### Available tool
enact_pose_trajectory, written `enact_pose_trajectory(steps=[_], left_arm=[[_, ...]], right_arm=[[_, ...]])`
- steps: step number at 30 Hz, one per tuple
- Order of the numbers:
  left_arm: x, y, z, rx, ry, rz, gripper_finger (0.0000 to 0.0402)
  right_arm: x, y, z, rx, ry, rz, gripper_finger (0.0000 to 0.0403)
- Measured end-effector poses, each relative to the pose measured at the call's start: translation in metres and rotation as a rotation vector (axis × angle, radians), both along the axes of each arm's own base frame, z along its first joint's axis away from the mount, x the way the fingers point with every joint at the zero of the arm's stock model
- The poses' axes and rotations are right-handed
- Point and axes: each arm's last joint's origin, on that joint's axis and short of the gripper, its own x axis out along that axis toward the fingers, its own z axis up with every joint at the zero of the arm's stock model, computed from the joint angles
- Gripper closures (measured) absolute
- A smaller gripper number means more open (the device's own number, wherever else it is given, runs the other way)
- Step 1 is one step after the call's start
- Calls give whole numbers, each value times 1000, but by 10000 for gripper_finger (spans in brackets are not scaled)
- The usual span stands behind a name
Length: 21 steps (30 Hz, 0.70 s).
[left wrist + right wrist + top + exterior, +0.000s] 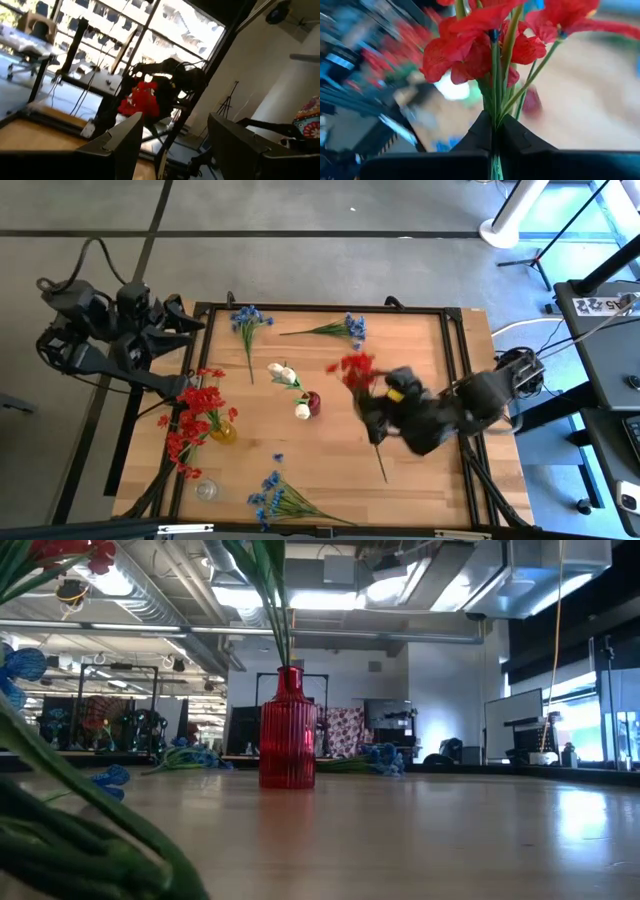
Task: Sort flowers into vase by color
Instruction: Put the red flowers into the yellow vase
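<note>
Right hand is over the middle-right of the wooden table, its fingers pressed together on the stems of a red flower sprig; the right wrist view shows those green stems pinched between the two dark fingers, with the red blooms fanned out beyond them. The sprig's stem trails out the other side of the hand, toward the near edge of the table. Left hand is raised off the table's left side with its fingers spread and nothing between them. A small red vase stands near the table centre with white flowers in it, their stems upright in its neck in the low view. An amber vase near the left edge holds a bunch of red flowers. What appears to be a clear vase stands at the near-left corner, though the view is too small to confirm. Blue sprigs lie flat on the table: one at far left, one at far centre-right, one by the near edge.
</note>
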Motion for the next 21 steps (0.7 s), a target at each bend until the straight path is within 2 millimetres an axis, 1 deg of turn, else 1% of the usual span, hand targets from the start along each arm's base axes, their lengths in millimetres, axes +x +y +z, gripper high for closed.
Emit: enact_pose_trajectory(steps=[3,5,11,15,20,21], left_arm=[[12,-1,3,28,-20,4,184],[22,-2,5,52,-37,7,184],[62,-7,8,100,-72,-12,184],[89,-10,8,105,-98,-55,184],[119,-16,3,117,-105,-98,184],[124,-18,1,128,-107,-102,184]], right_arm=[[8,-12,23,-128,-105,42,395],[18,-21,35,-207,-177,78,394],[47,-47,69,-380,-447,261,396],[60,-62,77,-445,-550,346,394],[71,-74,74,-481,-571,391,396],[72,-75,73,-493,-565,399,396]])
